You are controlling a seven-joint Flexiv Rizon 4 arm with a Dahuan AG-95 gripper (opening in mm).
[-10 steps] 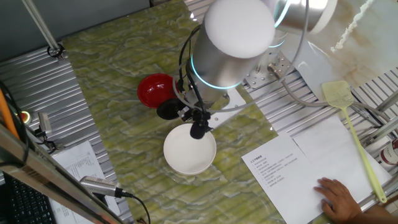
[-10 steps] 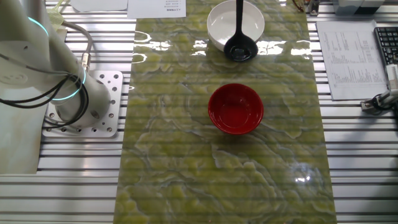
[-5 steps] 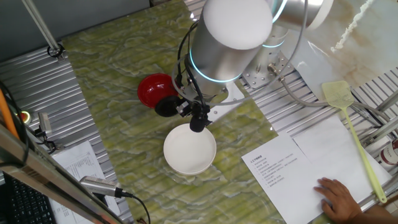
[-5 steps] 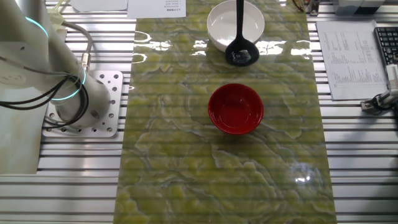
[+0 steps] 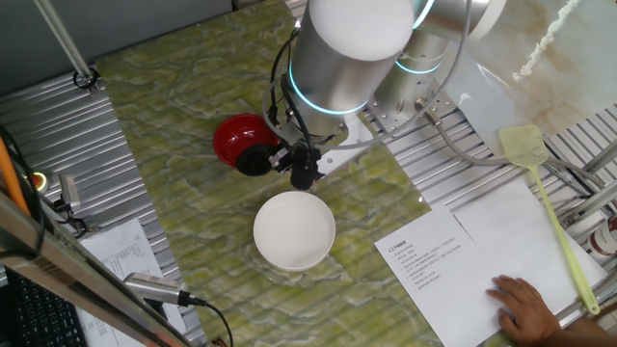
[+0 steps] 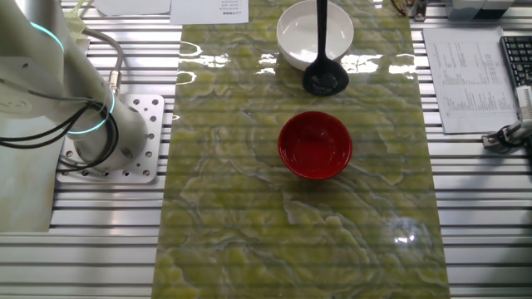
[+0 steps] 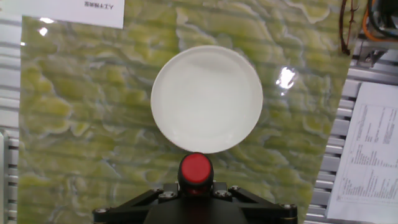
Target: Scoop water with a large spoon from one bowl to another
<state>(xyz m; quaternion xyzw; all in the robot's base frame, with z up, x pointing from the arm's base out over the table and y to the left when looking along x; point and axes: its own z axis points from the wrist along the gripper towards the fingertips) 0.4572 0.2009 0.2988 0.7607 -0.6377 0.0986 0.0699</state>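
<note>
End effector [image 7: 196,198] clamps the ladle [image 6: 324,76] by its red-tipped handle end. The cup hangs above the tabletop [image 6: 233,208], in the gap between the white bowl [image 6: 293,37] on the far side and the red bowl [image 6: 315,146] nearer, touching neither. Risks: tilting the cup in transit spills water onto the tabletop; stopping short of the red bowl pours onto its rim; a loose grip lets the handle twist. Whether the cup holds water can't be told.

Green marbled mat [image 6: 233,208], ribbed aluminium table [image 5: 67,135], printed papers [image 5: 429,255] alongside
</note>
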